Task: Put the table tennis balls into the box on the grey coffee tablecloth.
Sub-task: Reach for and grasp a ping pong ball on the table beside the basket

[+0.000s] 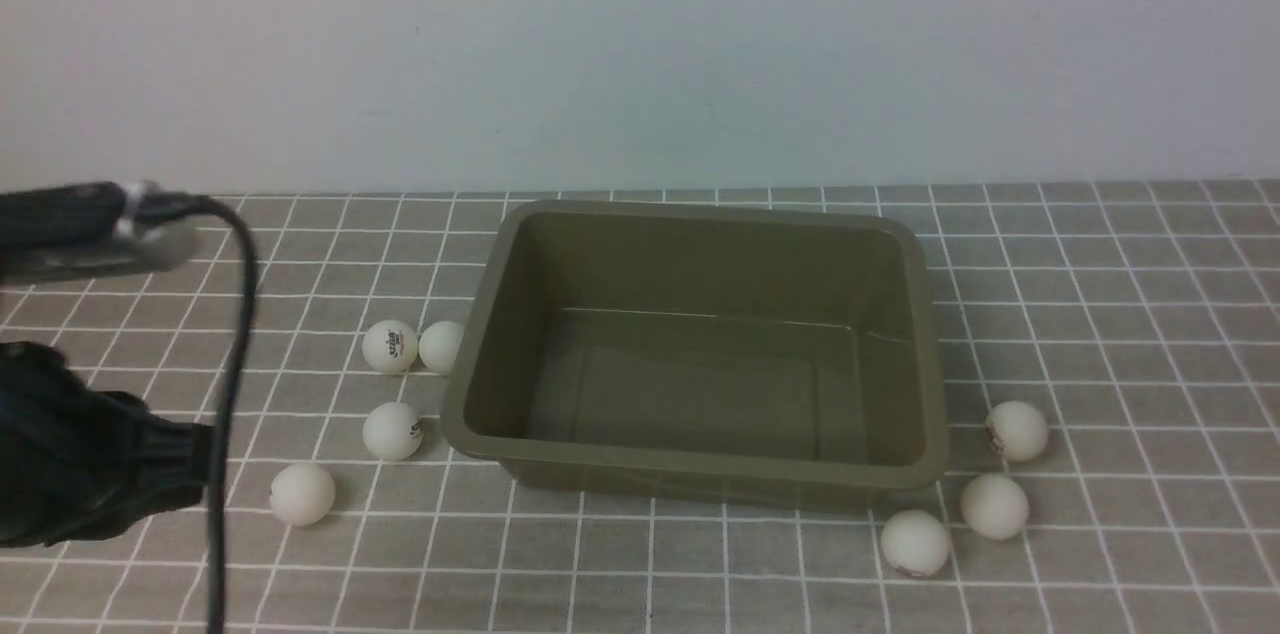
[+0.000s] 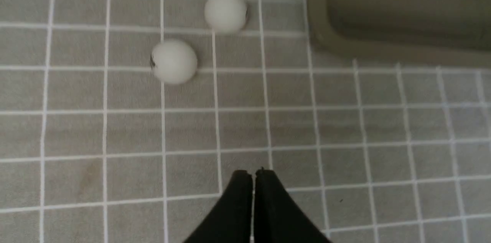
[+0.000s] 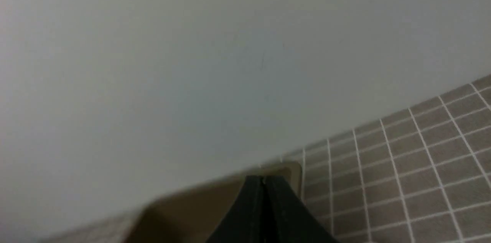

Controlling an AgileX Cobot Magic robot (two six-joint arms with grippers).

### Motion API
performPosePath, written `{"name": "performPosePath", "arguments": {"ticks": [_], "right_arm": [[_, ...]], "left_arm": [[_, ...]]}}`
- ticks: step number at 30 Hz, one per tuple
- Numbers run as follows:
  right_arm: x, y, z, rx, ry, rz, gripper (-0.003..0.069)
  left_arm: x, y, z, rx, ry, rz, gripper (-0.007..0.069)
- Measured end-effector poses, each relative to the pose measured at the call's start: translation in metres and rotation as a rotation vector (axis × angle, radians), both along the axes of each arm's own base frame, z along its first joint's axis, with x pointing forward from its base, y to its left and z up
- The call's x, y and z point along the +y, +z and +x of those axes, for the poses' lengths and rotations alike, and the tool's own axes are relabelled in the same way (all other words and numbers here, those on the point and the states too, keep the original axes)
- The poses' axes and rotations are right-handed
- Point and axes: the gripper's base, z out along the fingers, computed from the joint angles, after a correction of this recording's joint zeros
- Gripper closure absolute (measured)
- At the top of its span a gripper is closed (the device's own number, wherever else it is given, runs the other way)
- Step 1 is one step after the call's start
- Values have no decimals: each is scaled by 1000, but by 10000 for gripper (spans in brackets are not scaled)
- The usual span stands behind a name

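Grey checked tablecloth point(image 1: 1100, 314) with olive box point(image 1: 700, 264), seven white balls point(image 1: 390, 346)

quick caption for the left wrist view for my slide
Left claw, shut and empty, over the grey coffee tablecloth; two table tennis balls ahead, near the box corner.

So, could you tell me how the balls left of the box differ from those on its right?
The left balls number four; the right balls, three. Two left balls seem to touch; the right balls all lie apart. The left balls spread along the box's side; the right balls cluster by its front corner. All are white, on the tablecloth, outside the box.
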Motion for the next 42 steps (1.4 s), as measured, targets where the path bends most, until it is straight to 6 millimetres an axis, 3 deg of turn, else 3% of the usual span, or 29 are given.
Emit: {"name": "performPosePath", "arguments": {"ticks": [3,6,13,18,22,23,24,27,31,32,33,36,37,38,39,40,41,42], "right_arm": [[6,29,26,218,120,-216,673],[8,48,56,402,223,-356,673],[11,58,98,562,314,-394,673],[14,54,105,583,338,-352,673],[14,54,106,574,336,-345,673],[14,54,107,570,334,-345,673],[14,54,107,570,334,-345,673],[14,55,107,566,333,-343,673],[14,55,107,559,329,-342,673],[14,55,107,559,329,-342,673],[14,55,108,558,327,-344,673],[12,55,108,560,309,-358,673],[11,54,109,571,293,-351,673],[9,53,112,589,267,-350,673],[9,52,113,599,258,-342,673],[6,48,118,629,232,-338,673],[2,38,130,694,190,-348,673],[1,34,133,713,183,-349,673]], "left_arm": [[-1,-31,35,125,-39,44,629],[-1,-47,54,172,-44,65,629],[1,-76,94,225,-62,133,624],[3,-92,108,205,-56,161,526],[3,-105,117,198,-51,167,369],[3,-112,121,198,-50,171,291],[3,-112,121,196,-49,172,291],[3,-132,129,216,-45,176,164],[3,-151,134,250,-45,180,145],[3,-154,134,262,-47,180,211],[3,-153,134,270,-49,179,281],[2,-136,137,277,-61,178,274],[2,-123,138,268,-65,175,275],[0,-96,141,236,-66,161,275],[0,-95,140,237,-66,158,275],[-2,-76,140,207,-63,137,275],[-9,-42,141,136,-67,82,275],[-10,-41,140,134,-69,76,275]]}}
